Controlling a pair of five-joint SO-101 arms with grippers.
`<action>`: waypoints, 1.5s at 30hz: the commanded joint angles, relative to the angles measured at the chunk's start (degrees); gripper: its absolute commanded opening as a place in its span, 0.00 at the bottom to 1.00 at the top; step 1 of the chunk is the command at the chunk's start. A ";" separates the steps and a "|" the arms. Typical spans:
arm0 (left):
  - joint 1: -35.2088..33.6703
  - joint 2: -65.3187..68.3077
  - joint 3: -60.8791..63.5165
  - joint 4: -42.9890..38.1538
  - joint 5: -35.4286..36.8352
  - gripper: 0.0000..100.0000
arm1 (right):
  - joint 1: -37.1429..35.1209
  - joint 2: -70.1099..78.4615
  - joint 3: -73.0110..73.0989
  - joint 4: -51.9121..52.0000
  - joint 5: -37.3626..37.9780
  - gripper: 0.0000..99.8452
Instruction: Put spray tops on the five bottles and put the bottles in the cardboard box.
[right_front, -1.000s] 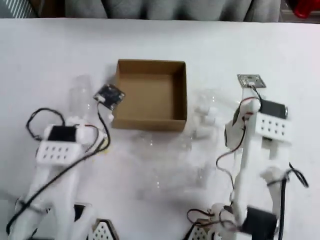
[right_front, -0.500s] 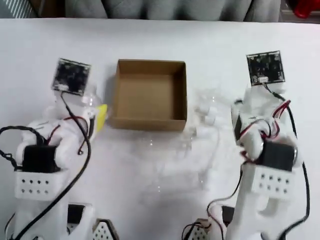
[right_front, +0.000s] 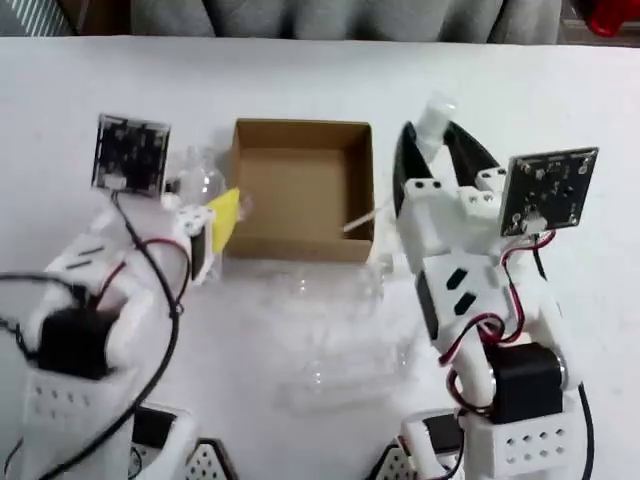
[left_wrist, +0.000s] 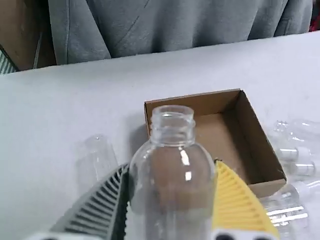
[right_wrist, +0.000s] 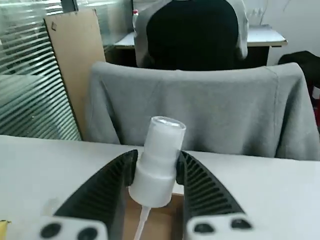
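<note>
Gripped upright between the grey and yellow fingers of the left gripper (left_wrist: 172, 169): a clear round plastic bottle (left_wrist: 172, 145), neck open and uncapped, just beside the left wall of the open-topped brown cardboard box (right_front: 300, 246). Pinched tight between the black fingers of the right gripper (right_wrist: 157, 159): a white plastic spray top (right_wrist: 160, 142), raised near the box's right rear corner, with thin dip tube (right_front: 360, 220) slanting over the right rim. Strewn on the white table (right_front: 300, 80) in front of the box, between the two arms: several loose clear bottles (right_front: 335, 300), lying close together and reaching round the front right corner. Stood apart beyond the grey finger: one more small clear bottle (left_wrist: 97, 152). Box set mid-table, brown floor in full view, well short of the far edge, with white tabletop running wide behind it and out to both sides. Beyond that edge, a grey fabric-draped chair back (right_wrist: 200, 110).
</note>
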 joint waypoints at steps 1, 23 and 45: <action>0.66 -11.47 6.51 -7.21 -1.05 0.02 | -1.36 -0.75 -0.35 -4.09 -0.88 0.02; 3.74 -29.05 33.76 -32.26 -0.97 0.02 | -25.01 21.32 -28.04 -21.67 14.24 0.02; 3.91 -47.08 51.87 -40.79 -0.97 0.02 | -30.02 25.45 -33.58 -9.36 20.13 0.02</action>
